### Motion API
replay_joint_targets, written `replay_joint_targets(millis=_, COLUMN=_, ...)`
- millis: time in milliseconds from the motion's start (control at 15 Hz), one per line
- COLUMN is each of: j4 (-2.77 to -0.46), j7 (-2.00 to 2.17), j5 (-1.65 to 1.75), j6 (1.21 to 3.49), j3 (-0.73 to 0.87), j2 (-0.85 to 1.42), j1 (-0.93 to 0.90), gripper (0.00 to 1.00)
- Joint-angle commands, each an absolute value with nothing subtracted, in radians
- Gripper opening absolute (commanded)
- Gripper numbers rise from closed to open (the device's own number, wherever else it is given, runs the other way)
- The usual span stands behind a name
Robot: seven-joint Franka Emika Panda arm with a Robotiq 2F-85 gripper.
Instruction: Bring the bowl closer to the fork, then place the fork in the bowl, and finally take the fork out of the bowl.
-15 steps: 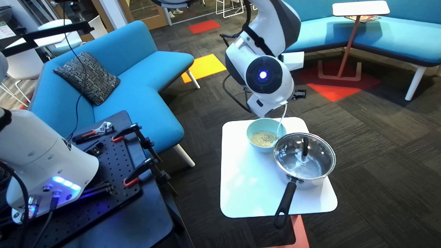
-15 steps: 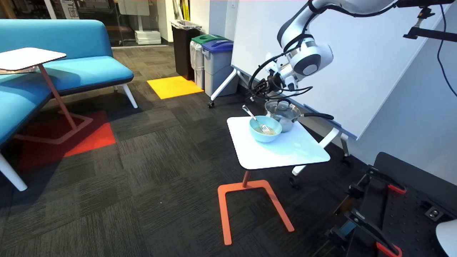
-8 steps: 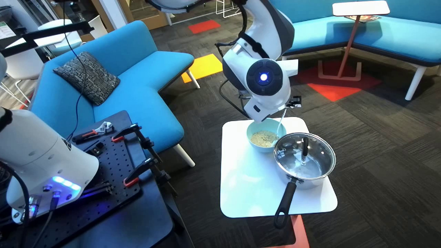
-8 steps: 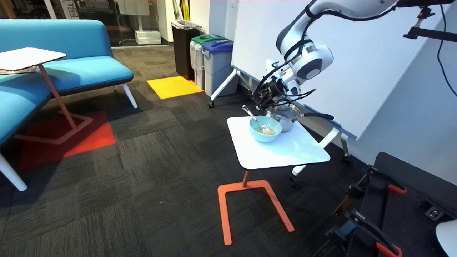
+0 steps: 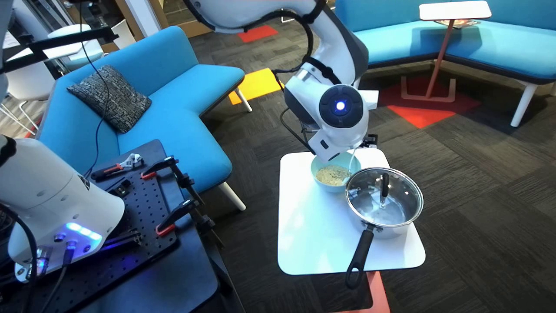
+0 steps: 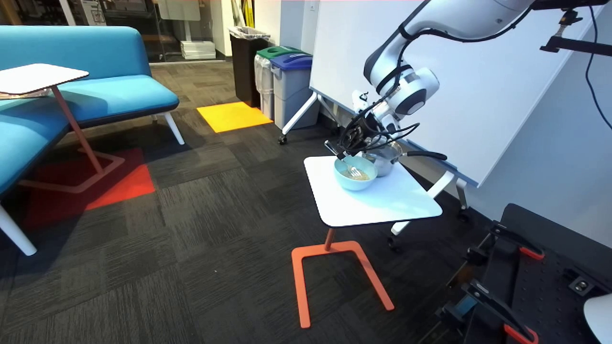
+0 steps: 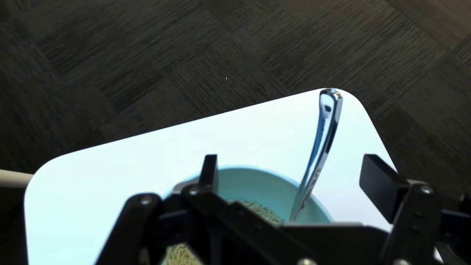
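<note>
The claw point(image 7: 290, 171) is released: in the wrist view its 2 fingers stand wide apart, and the fork point(image 7: 321, 143) shows in the gap between them, apart from both. In an exterior view a dark finger point(image 6: 340, 155) hides a stretch of the fork's handle. The fork sits tilted in the bowl point(image 5: 331, 188), its tines among pale grains point(image 5: 332, 174), its handle crossing the rim and sticking up well above it. In the wrist view the handle's end lines up with a rounded corner of the tabletop point(image 5: 308, 230).

The bowl, light blue-green, stands upright on the white tabletop, close to the edge that lies farthest off in an exterior view and about midway between that edge's 2 corners. Just beside it, nearer the right edge there, stands a metal pan point(image 5: 388, 232) under a glass lid point(image 5: 369, 202); whether bowl and pan touch, I cannot tell. The pan's black handle runs out past the near edge of the tabletop.

The white arm point(image 6: 454, 21) reaches down toward the bowl, black cables hanging in loops at its wrist. Behind it stands a whiteboard point(image 6: 468, 86). A blue sofa point(image 5: 173, 126) carries a grey patterned cushion point(image 5: 110, 98).
</note>
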State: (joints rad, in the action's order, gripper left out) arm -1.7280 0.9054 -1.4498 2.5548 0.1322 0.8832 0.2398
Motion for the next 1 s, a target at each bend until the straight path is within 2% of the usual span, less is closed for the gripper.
replay_joint_targets(millis=0, j4=-1.679, j7=0.978, j5=-1.419, j6=2.546, j3=0.149, j2=0.918, j1=0.228, gripper=0.68)
replay_joint_targets(millis=200, j4=-1.659, j7=1.002, j5=-1.410, j6=2.547, j3=0.148, j2=0.934, j1=0.231, gripper=0.42)
replay_joint_targets(millis=533, j4=-1.640, j7=1.018, j5=-1.402, j6=2.548, j3=0.150, j2=0.947, j1=0.233, gripper=0.05)
replay_joint_targets(millis=667, j4=-1.637, j7=1.018, j5=-1.399, j6=2.548, j3=0.151, j2=0.949, j1=0.234, gripper=0.00)
replay_joint_targets(millis=933, j4=-1.663, j7=1.021, j5=-1.388, j6=2.534, j3=0.152, j2=0.927, j1=0.235, gripper=0.01)
